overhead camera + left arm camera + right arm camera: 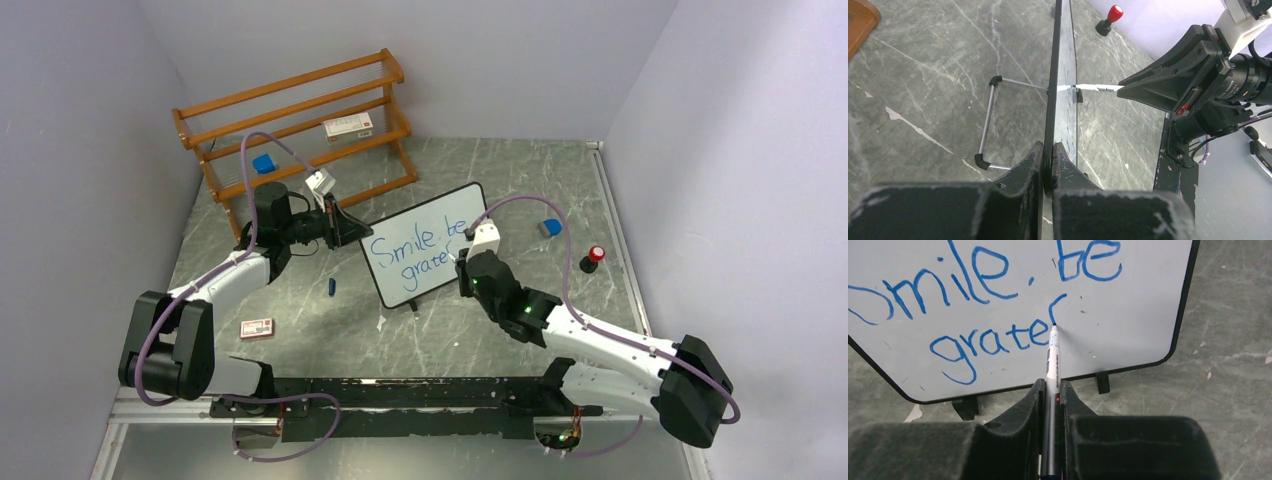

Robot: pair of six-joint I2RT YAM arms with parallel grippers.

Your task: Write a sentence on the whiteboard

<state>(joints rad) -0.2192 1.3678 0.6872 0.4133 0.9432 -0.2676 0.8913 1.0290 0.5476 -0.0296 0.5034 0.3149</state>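
Observation:
The whiteboard [440, 208] stands tilted on the table's middle, resting on its two short black feet. My left gripper [345, 228] is shut on its left edge; in the left wrist view the jaws [1048, 147] pinch the thin black frame [1055, 75]. My right gripper [465, 265] is shut on a marker [1052, 360], whose tip touches the board at the foot of a curved stroke. The sentence [993, 342] in blue reads "Smile. be" above "grate" plus that stroke; it also shows in the top view [415, 245].
A wooden rack [300, 115] stands at the back left, holding a small box [348, 126] and a blue item [263, 163]. On the table lie a blue-grey block [550, 228], a red-topped knob [594, 255], a small blue cap [331, 287] and a red-white box [256, 328].

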